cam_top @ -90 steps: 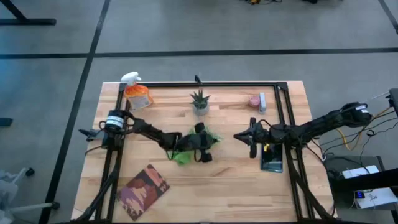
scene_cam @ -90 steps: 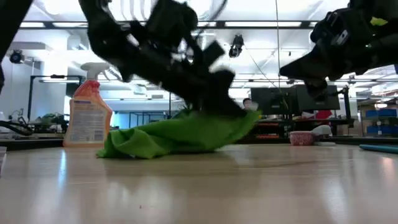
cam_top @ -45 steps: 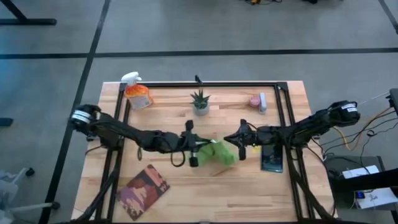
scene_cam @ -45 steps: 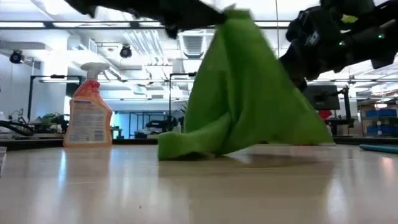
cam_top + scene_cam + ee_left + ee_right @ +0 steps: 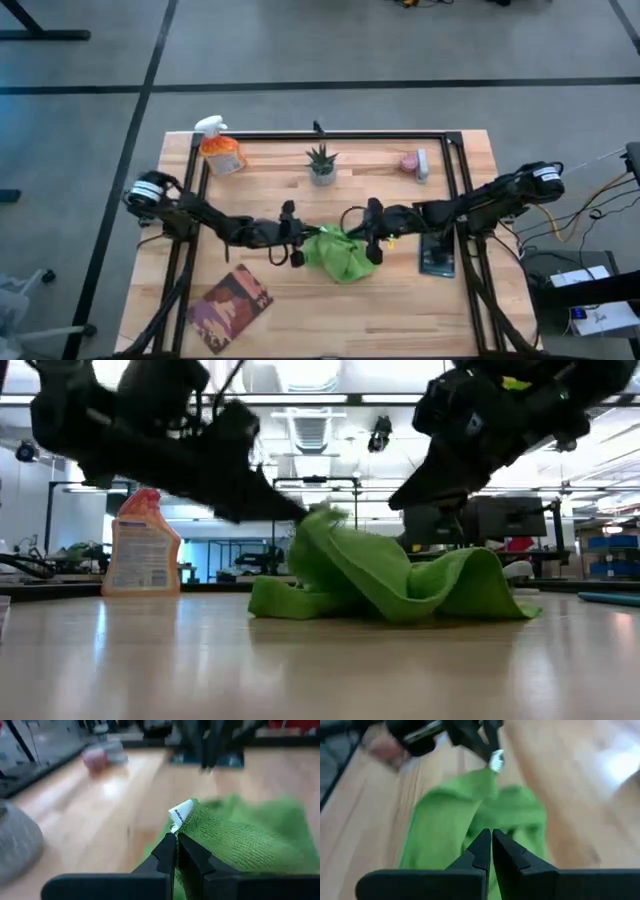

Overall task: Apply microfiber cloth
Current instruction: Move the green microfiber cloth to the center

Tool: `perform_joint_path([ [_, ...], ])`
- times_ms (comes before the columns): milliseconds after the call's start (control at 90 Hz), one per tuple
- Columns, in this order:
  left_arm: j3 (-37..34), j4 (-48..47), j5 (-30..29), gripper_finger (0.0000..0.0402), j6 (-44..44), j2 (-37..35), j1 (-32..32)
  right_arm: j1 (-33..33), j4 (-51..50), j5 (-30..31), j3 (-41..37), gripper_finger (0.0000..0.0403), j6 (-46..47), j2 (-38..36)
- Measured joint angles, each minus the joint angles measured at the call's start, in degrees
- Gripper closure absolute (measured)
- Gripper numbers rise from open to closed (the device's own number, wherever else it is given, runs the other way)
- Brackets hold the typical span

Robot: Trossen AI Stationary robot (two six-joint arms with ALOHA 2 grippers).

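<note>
The wooden tabletop carries an orange spray bottle far left, a potted plant far centre, the microfiber cloth mid-table, a dark tablet right and a patterned book near left.

Spray bottle far left, plant far centre, tablet right, patterned book near left on table.
</note>
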Motion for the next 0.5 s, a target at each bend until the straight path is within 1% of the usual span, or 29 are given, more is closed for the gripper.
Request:
perform_joint_path([
  [78, 0.0, -4.3, 0.9, 0.0401, -1.0, 0.7, -0.4, 0.5, -4.9, -0.4, 2.0, 0.0403, 0.7, 0.8],
  [178, 0.0, -11.6, 3.4, 0.0401, -3.3, -1.0, -1.2, 1.7, -6.5, -0.4, 3.1, 0.0403, 1.3, 1.9],
  [244, 0.0, -16.8, 3.7, 0.0401, -4.7, -3.3, -1.9, 2.5, -5.6, -0.6, 3.2, 0.0403, 1.9, 3.1],
  [333, 0.1, -20.8, 3.5, 0.0402, -4.9, -6.4, -2.8, 3.2, -3.3, -0.7, 3.2, 0.0403, 3.0, 5.6],
  [433, 0.0, -23.8, 3.5, 0.0401, -4.8, -10.1, -3.7, 3.2, 0.3, -0.3, 3.2, 0.0403, 3.2, 9.9],
  [500, 0.1, -27.9, 3.5, 0.0402, -4.1, -13.1, -4.3, 2.8, 0.6, 0.0, 3.6, 0.0403, 4.5, 12.8],
])
